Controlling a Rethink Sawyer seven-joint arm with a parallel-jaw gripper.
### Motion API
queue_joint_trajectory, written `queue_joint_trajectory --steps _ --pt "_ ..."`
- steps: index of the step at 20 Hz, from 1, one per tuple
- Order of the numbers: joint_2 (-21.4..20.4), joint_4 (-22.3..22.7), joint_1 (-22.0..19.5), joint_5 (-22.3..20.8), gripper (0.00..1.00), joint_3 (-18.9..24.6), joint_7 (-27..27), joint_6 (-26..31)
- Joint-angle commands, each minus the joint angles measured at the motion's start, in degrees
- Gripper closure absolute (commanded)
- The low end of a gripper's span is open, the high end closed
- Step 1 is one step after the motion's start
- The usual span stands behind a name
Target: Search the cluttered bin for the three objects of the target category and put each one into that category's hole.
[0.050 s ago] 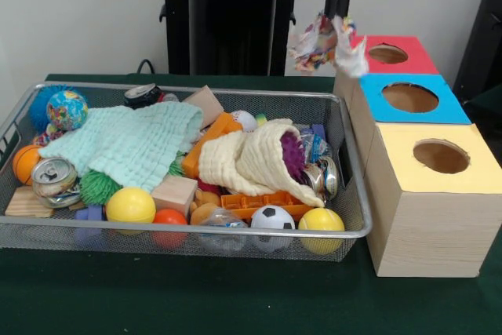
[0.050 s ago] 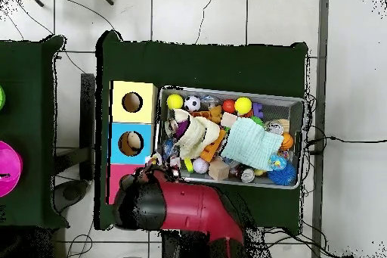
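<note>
Above the bin's edge, beside the red-topped box (image 1: 392, 54), the gripper (image 1: 339, 5) hangs with jaws clenched on a crumpled wrapper (image 1: 328, 43), just left of that box's round hole. Beside it stand the blue-topped box (image 1: 410, 98) and yellow-topped box (image 1: 441, 156), wood-sided. Wire-mesh bin (image 1: 354, 186) holds a mint waffle cloth (image 1: 129, 143), cream knit cloth (image 1: 251, 164), crushed can (image 1: 53, 178), smooth balls, wooden blocks; bare green table (image 1: 235, 296) in front.
</note>
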Motion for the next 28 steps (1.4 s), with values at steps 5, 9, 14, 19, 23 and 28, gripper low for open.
queue_joint_trajectory --steps 5,9,14,19,23,28 --pt "-7.96 -3.60 -0.19 5.33 1.00 2.31 8.12 10.74" --pt "-8.62 -5.46 0.49 7.47 1.00 3.42 8.93 10.70" --pt "-6.86 -8.32 2.37 8.29 1.00 3.83 10.90 9.78" --pt "-1.62 -13.00 3.52 8.88 1.00 4.77 11.27 6.71" --pt "1.87 -16.25 4.08 9.12 1.00 5.40 10.47 3.57" --pt "5.81 -18.09 4.15 9.19 1.00 6.18 9.25 -2.62"
